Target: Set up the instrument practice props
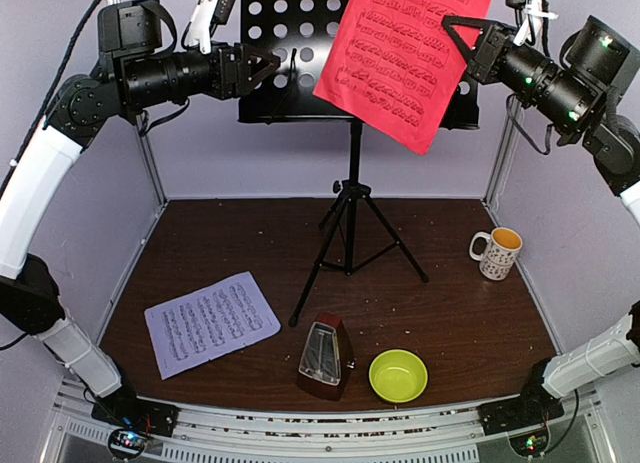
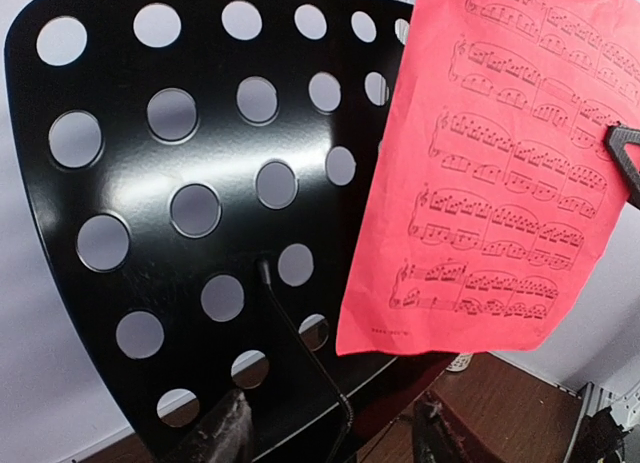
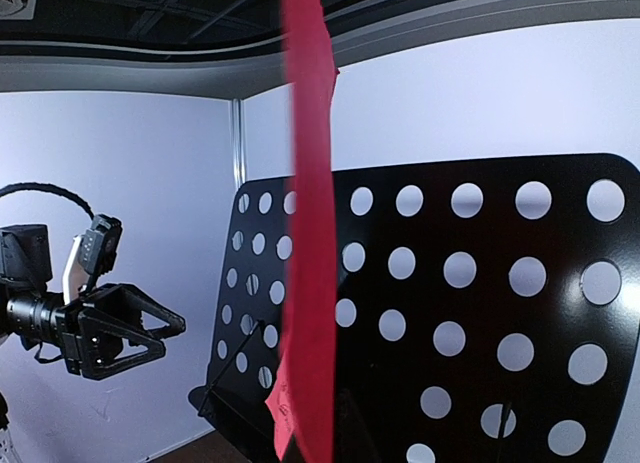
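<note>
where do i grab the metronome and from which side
Probably grip the metronome low on its body, pinching its two sloping side faces, coming down from above. It stands upright and tapers toward the top, so a high grip could slip off. The yellow-green bowl sits close on its right.

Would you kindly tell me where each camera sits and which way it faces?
Top external: above, behind the bases, overlooking the brown table; both arms show.
Left wrist: on left arm, facing the black perforated music stand; own fingers below.
Right wrist: on right arm, facing left past the red printed music sheet; left gripper shows.
All share stand and sheet.
</note>
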Available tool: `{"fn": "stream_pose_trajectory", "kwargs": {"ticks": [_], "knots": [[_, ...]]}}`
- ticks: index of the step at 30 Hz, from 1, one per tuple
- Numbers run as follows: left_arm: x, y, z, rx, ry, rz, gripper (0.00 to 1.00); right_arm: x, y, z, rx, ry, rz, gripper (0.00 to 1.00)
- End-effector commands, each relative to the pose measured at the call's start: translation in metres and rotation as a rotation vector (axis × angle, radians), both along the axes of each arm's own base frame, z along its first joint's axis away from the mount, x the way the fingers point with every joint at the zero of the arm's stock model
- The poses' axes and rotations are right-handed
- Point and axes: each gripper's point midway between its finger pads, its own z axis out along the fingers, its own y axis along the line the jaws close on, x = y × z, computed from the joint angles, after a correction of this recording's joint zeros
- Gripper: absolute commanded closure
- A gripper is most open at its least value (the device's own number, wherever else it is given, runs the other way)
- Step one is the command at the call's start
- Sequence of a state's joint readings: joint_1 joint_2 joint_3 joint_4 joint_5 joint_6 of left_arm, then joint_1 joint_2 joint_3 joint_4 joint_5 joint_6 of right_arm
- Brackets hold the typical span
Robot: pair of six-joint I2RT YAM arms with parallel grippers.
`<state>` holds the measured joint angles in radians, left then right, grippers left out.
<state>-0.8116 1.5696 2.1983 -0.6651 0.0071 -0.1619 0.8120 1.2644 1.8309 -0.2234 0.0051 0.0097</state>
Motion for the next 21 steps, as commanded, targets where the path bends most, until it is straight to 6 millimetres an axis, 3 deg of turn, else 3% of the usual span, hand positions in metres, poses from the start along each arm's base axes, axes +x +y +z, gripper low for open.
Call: {"fn": "stream_pose_trajectory", "kwargs": {"ticks": [1, 21], "knots": [[0.004, 0.002, 0.009, -0.005, -0.019, 0.032, 0.43, 0.0, -0.007, 0.012, 0.008, -0.028, -0.018, 1.0], [0.04, -0.023, -0.022, -0.05, 0.134, 0.098, 0.4, 0.023, -0.007, 0.012, -0.007, -0.042, -0.059, 1.0]]}}
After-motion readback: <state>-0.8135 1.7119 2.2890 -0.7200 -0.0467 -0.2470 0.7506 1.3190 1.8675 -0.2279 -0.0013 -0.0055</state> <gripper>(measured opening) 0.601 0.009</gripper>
